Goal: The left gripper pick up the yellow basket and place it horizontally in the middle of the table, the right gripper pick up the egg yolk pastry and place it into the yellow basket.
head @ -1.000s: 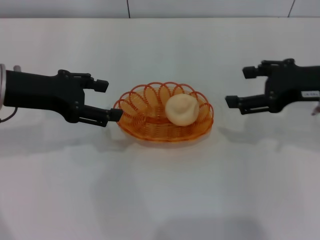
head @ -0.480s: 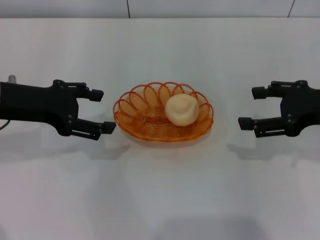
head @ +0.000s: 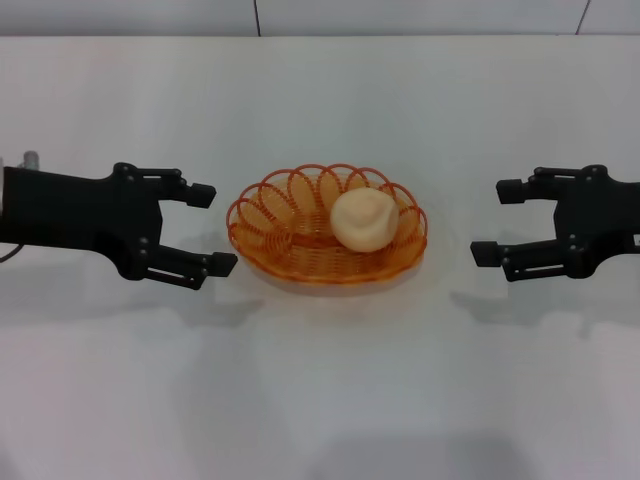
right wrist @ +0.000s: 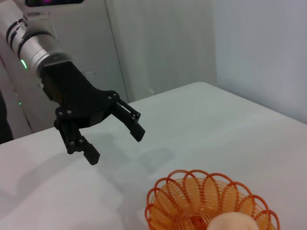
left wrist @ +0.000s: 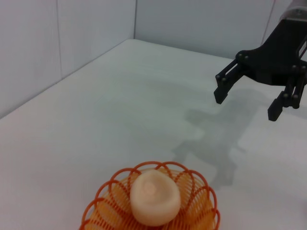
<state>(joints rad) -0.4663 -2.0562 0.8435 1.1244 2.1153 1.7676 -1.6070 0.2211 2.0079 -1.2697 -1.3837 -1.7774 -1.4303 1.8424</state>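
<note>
Both your left gripper (head: 208, 227) and right gripper (head: 491, 220) have pulled back, jaws apart and empty, with the pastry (head: 363, 219) sitting in the basket (head: 270, 218) mid-counter (head: 320, 380), so looks pretty much done.

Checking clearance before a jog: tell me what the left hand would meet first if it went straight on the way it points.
Probably the orange basket: the open left hand points at its near rim, though height is unclear.

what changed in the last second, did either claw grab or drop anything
Neither took hold of anything. The left gripper drew back from the orange basket rim toward the robot's left and now sits clear of it, jaws open. The right gripper pulled away to the right, then eased slightly back, also open and empty. Basket and egg yolk pastry inside it stayed put.
</note>
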